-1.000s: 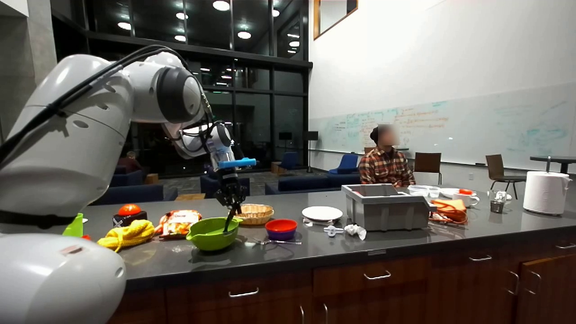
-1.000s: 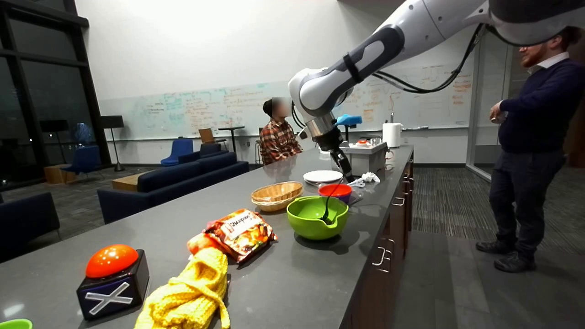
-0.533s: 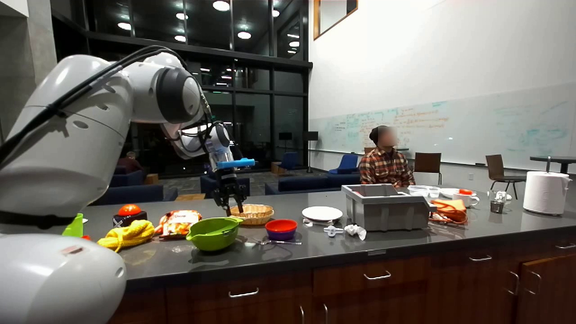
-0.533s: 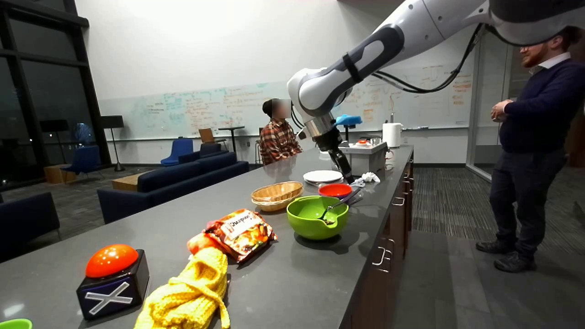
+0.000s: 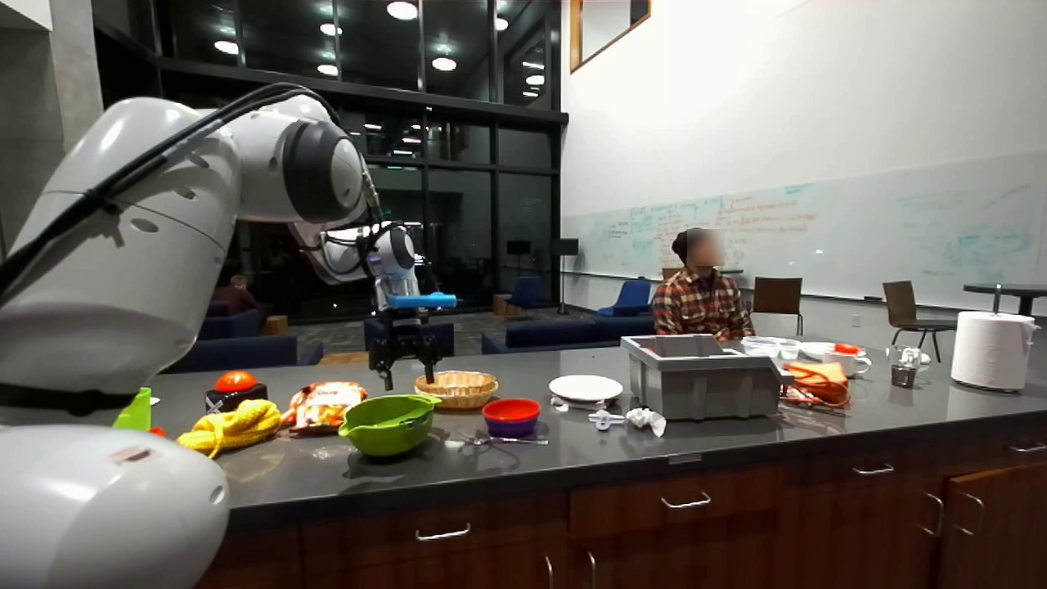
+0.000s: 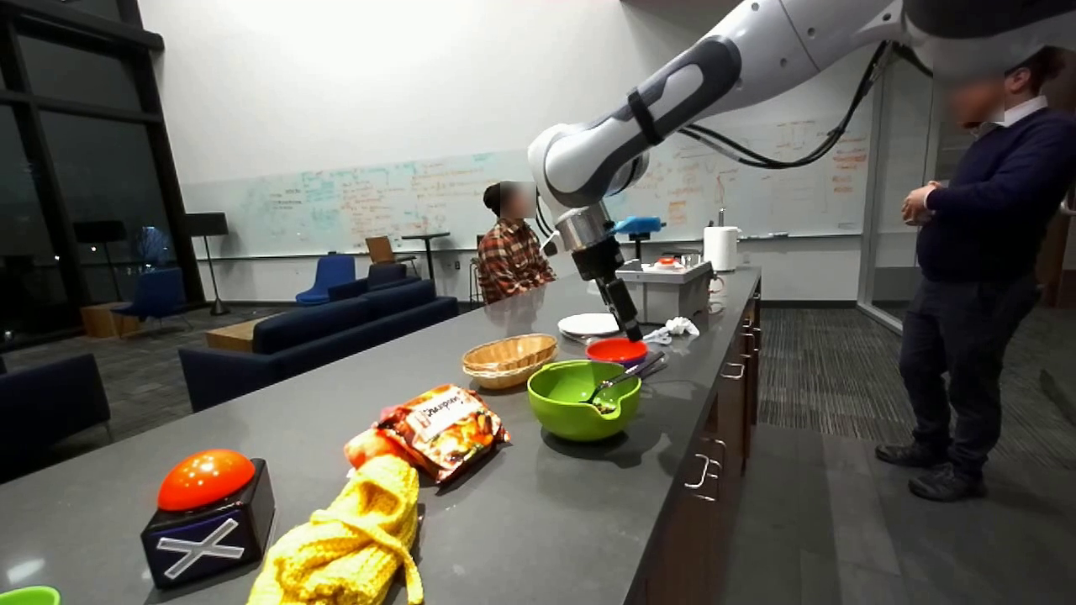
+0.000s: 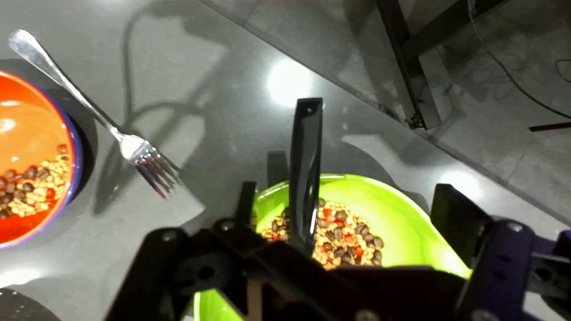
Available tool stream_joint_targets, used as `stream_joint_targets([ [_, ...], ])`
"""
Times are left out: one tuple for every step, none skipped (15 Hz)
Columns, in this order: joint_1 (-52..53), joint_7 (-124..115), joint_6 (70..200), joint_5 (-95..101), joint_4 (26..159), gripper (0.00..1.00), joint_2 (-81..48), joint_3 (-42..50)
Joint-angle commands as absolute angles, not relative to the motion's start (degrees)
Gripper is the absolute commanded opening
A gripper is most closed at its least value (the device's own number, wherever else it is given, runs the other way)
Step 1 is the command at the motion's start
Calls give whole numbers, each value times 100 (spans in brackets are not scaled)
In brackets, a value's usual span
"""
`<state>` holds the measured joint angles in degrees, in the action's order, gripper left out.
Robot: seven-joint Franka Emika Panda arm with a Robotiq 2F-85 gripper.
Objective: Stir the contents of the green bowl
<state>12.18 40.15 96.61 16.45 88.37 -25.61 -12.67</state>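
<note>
Claw [image 5: 409,377] spread apart above the green bowl [image 6: 580,418] of beans [image 7: 352,236] — black utensil [image 7: 306,169] leaning inside.
The bowl sits left of the red bowl [image 5: 512,423] in an exterior view; the utensil looks light, stiff, slick — best pinched mid-handle. The wrist view hides its head behind the claw.

In an exterior view, the utensil [image 6: 629,374] rests in the bowl [image 6: 580,424], the dish [image 6: 612,349] behind, packet [image 6: 447,430] and basket [image 6: 504,377] left.

In my wrist view I see a red-and-purple bowl [image 7: 31,133] at nine o'clock, with a metal fork [image 7: 133,148] just beside its two o'clock edge.
</note>
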Motion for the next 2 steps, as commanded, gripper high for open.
stream_joint_targets([
  [987,4361,10006,1001,9342,100,-2104,-1441],
  [1180,4131,9753,1293,8903,100,-2502,-1312],
])
